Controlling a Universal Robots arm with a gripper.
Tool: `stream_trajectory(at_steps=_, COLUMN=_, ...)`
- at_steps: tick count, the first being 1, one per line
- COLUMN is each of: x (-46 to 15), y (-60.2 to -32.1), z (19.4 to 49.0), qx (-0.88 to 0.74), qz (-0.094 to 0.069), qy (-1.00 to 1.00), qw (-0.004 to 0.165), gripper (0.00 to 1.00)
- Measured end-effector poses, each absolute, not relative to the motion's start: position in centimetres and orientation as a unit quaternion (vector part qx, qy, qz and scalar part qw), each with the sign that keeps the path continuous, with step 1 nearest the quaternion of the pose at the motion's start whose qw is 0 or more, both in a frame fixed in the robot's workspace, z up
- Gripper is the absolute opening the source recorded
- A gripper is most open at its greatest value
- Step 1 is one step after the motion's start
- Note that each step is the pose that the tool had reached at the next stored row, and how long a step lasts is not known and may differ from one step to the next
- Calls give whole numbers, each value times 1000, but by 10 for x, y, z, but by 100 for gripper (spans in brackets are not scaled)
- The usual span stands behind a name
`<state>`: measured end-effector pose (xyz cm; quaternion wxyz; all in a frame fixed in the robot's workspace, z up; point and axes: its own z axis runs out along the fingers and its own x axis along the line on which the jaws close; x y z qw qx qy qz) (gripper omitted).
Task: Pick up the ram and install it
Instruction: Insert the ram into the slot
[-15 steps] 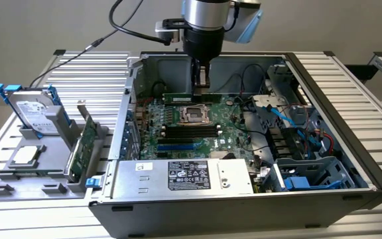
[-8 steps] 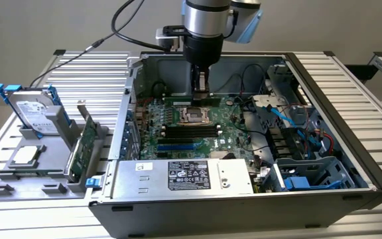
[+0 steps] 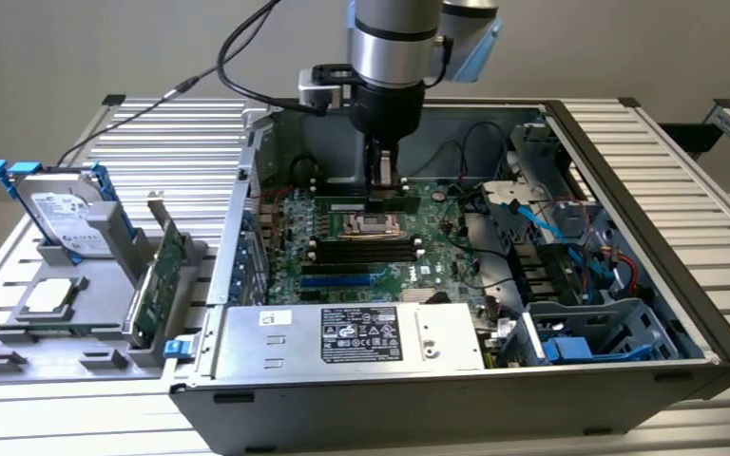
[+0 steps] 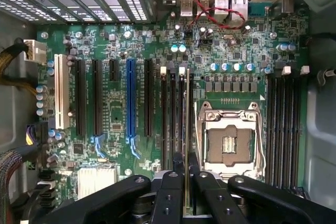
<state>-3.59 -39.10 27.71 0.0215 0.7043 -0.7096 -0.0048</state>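
**Ram pinched edge-on over the memory slots**

Here we are deep inside the computer case, and the gripper has its dark fingers pressed together on the thin green stick, one on each face. In the exterior view the gripper hangs low over the motherboard. From the wrist view the stick runs lengthwise along the bank of memory slots, just beside the open processor socket. It seems to sit over the slot nearest the socket, though I can't tell whether its lower edge touches yet.

To my eye it's all about alignment now. The stick should stay parallel to the slot, upright rather than tilted, and go straight down with even pressure at both ends. Any twist risks jamming it against a slot wall or its neighbours.
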Motion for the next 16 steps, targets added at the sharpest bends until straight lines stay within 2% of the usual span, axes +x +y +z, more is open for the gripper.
stream_trajectory(at_steps=16, x=-36, y=-402, z=248, qx=704, qz=-5, qy=-710, qw=22, gripper=14)
